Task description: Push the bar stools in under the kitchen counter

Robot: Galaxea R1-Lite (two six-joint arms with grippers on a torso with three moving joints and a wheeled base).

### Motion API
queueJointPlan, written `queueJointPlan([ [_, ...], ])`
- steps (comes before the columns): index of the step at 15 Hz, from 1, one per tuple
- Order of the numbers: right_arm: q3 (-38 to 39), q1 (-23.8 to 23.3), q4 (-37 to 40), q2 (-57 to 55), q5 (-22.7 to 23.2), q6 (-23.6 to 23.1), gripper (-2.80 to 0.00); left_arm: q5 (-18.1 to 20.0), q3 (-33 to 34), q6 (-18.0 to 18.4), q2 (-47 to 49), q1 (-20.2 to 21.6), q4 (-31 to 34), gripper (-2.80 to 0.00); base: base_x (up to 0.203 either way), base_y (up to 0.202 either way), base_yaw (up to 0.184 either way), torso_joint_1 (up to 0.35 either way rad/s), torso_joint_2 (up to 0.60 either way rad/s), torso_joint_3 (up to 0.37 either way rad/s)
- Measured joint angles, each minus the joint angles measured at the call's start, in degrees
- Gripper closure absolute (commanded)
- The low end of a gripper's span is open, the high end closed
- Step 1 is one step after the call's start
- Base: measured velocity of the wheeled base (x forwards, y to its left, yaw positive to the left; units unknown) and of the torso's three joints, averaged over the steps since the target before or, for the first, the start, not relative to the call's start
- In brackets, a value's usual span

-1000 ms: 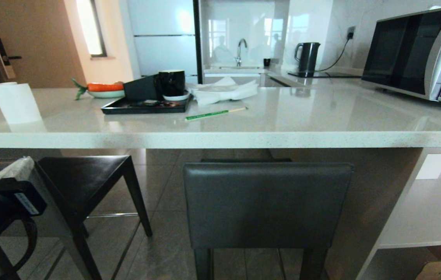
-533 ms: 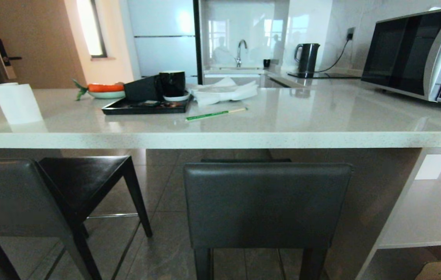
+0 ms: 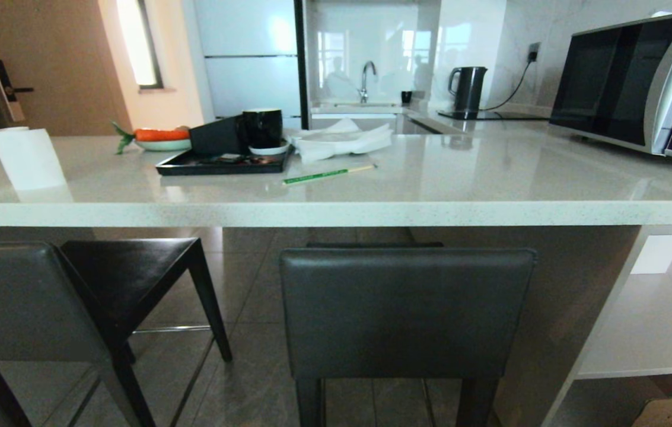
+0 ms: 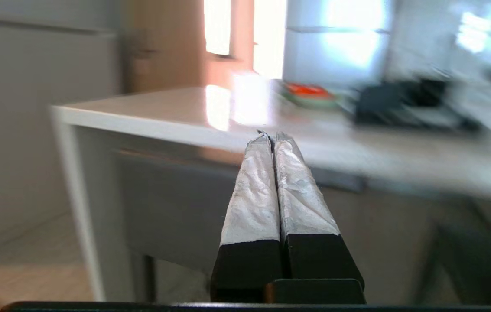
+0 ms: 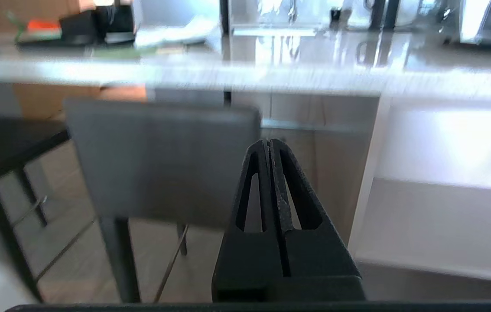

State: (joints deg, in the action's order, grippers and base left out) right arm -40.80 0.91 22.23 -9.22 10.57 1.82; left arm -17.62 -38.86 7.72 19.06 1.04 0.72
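Head view: two dark-grey leather-backed bar stools, one [image 3: 407, 311] centred beneath the glossy white stone table [image 3: 336, 210], its twin [image 3: 21, 302] leftward, angled, seat half under.

Left wrist: the left claw [image 4: 271, 136], closed and empty, points at the table's edge.

Right wrist: the right claw [image 5: 269, 143], closed, is nearer the centred stool's backrest, just ahead.

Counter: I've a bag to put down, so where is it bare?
The counter is bare from the chopsticks rightward to the microwave, and along the front edge between the paper roll and the tray. The back left is crowded: tray, carrot dish, napkins.
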Motion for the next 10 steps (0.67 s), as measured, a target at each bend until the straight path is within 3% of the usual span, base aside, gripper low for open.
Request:
queueJointPlan([
  [3,-0.06,-0.56,2.57,3.07,0.69,-0.06,0.0,8.93,0.54,0.05,-8.0,-0.14,12.3,0.0,0.0,0.0,0.0,0.0,0.0,0.0],
  [5,-2.37,-0.47,2.16,1.88,0.84,0.13,0.0,12.83,3.09,0.21,-12.12,-0.47,15.4,0.0,0.0,0.0,0.0,0.0,0.0,0.0],
  [7,-6.21,0.96,0.01,-1.54,0.78,0.35,0.0,14.39,6.01,-0.05,-15.95,-0.68,18.57,0.0,0.0,0.0,0.0,0.0,0.0,0.0],
  [10,-11.53,7.73,-0.91,-5.06,0.5,-0.17,0.0,14.79,9.61,-2.35,-18.32,-0.9,20.06,0.0,0.0,0.0,0.0,0.0,0.0,0.0],
])
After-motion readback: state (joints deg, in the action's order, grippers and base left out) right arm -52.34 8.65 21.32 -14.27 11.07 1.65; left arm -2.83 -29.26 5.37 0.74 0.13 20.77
